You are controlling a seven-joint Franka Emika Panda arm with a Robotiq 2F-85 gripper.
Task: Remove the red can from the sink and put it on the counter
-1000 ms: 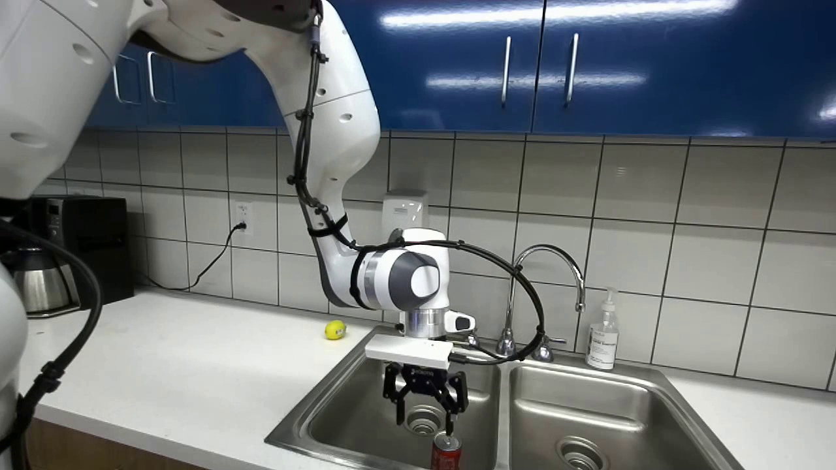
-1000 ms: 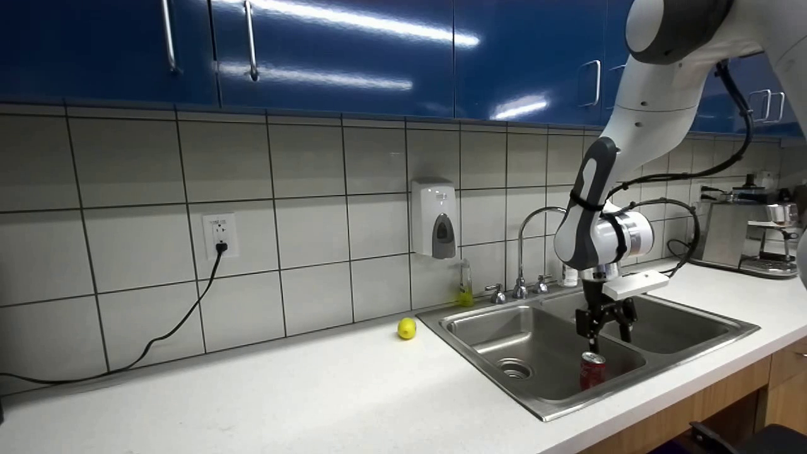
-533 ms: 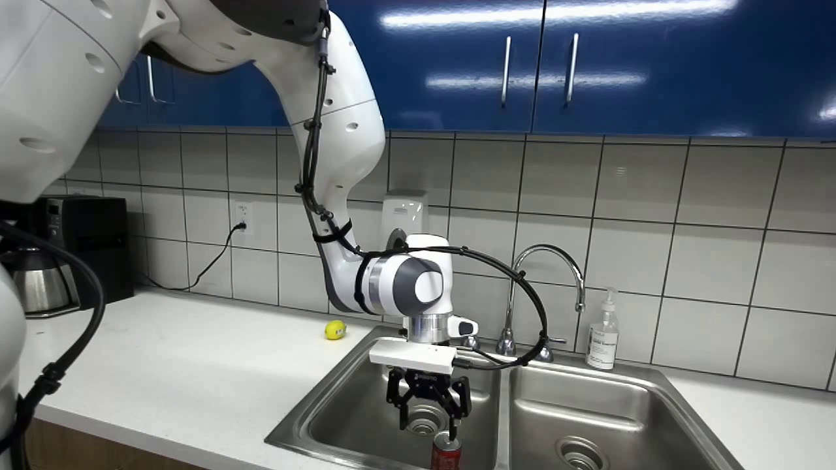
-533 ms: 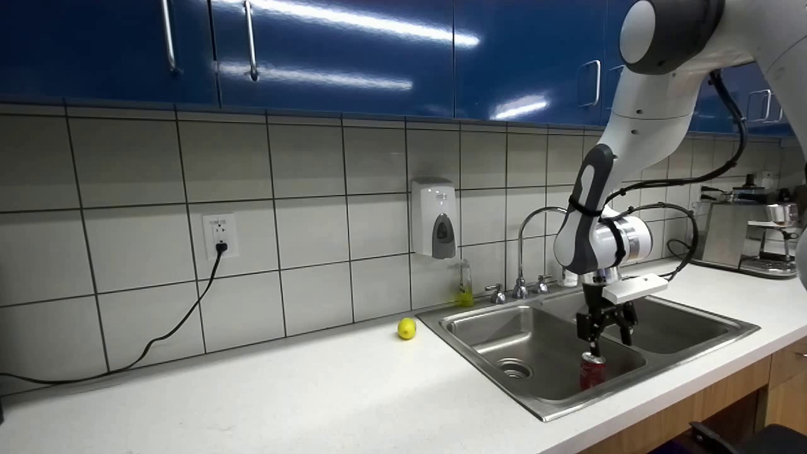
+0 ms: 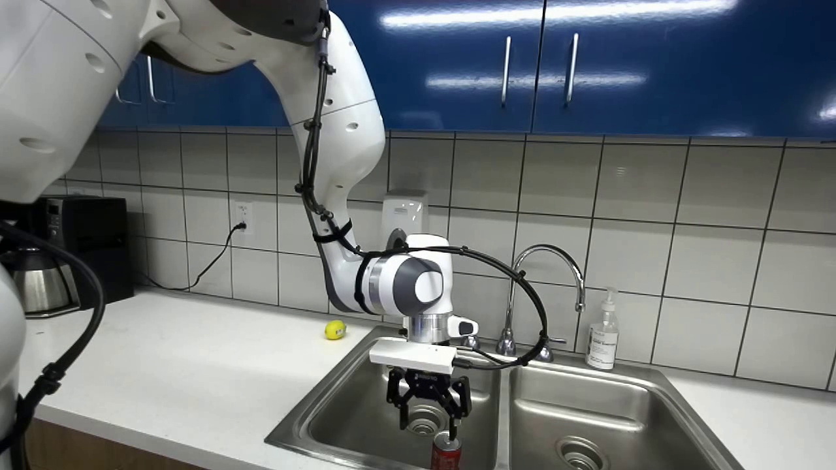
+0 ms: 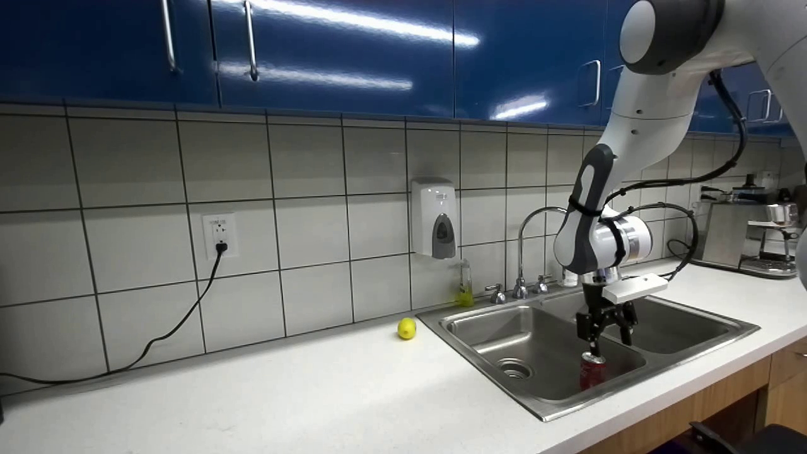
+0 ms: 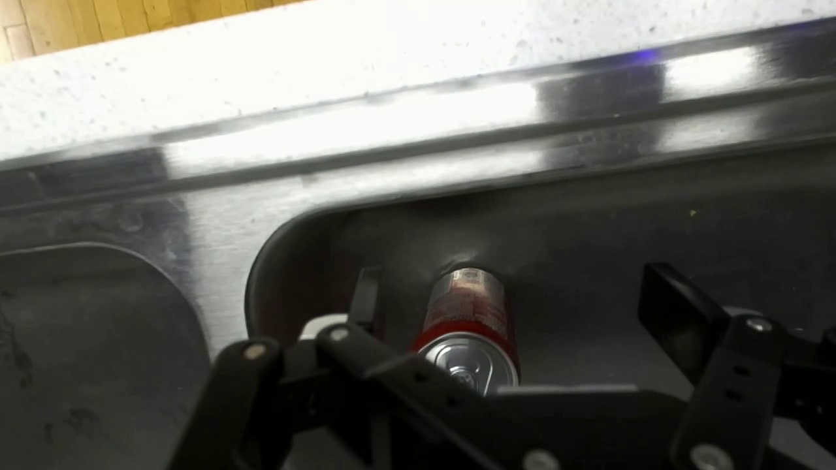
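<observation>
The white robot arm (image 5: 346, 130) holds its black jaws, spread wide and released, over the double-basin stainless steel sink (image 5: 504, 418). The small red cylindrical can (image 5: 445, 455) with a silver lid stands upright in the basin nearer the small yellow rounded object (image 5: 335, 329) on the long white worktop (image 5: 196, 365). In both exterior views one jaw overlaps the lid; from here I can't tell whether they touch. In the wrist view the can shows between the jaws, closer to the one at nine o'clock. Read from the can in an exterior view, the round drain (image 5: 427, 423) lies at eleven o'clock, the curved chrome faucet (image 5: 579, 297) at one, and the clear plastic pump bottle (image 5: 603, 339) at two.
</observation>
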